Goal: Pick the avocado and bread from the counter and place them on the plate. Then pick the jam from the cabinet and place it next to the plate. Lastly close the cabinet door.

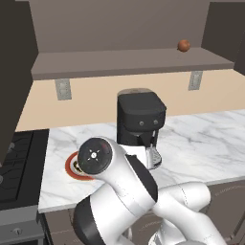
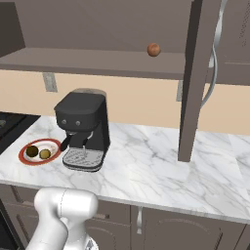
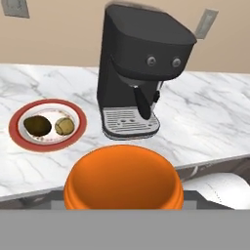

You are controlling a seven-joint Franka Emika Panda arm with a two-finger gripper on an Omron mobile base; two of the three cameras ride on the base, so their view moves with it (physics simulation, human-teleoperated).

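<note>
An orange jam [image 3: 123, 178] jar sits right at the bottom of the hand view with my gripper [image 3: 124, 202] shut on it, above the counter's [image 2: 146, 166] front edge. The red-rimmed plate [image 2: 24, 155] lies on the counter's left part, ahead and left of the jar. The dark avocado [image 3: 37, 125] and the tan bread [image 3: 64, 126] rest side by side on the plate [image 3: 48, 145]. In the left base view my arm covers most of the plate [image 1: 70, 168]. The cabinet [image 1: 129, 62] is open and its door [image 2: 195, 83] stands out edge-on.
A black coffee machine [image 3: 141, 63] stands just right of the plate, close behind the jar. A reddish-brown ball [image 2: 154, 49] lies on the cabinet shelf. A black stove [image 1: 19, 162] borders the counter's left end. Bare marble stretches right of the machine.
</note>
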